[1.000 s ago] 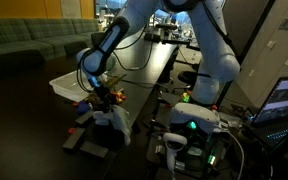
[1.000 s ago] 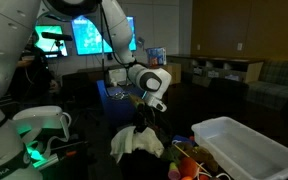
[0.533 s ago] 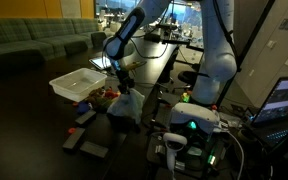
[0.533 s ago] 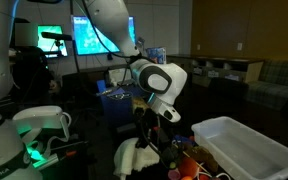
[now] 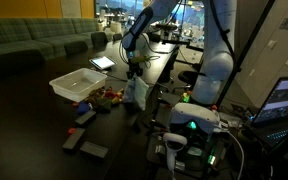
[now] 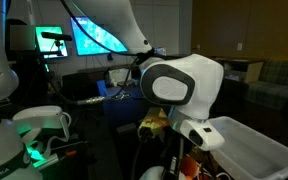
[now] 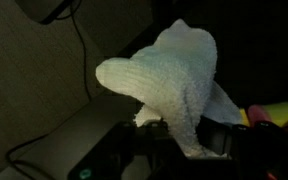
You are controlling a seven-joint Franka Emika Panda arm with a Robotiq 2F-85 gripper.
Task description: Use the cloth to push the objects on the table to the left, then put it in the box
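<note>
Cloth [image 7: 174, 85] hangs from the hand [image 5: 134, 78], which is clamped on it, near the box [image 5: 69, 90].

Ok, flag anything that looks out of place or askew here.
Nothing looks spilled or damaged. The cloth hangs bunched from the shut gripper above the table rather than lying flat, and the toys lie jumbled beside the box.

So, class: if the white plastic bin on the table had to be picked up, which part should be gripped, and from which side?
Grip the bin by its thin upright rim, coming straight down from above. It is shallow and open-topped, and probably too wide to span. Choose the wall away from the toys clustered beside it.
</note>
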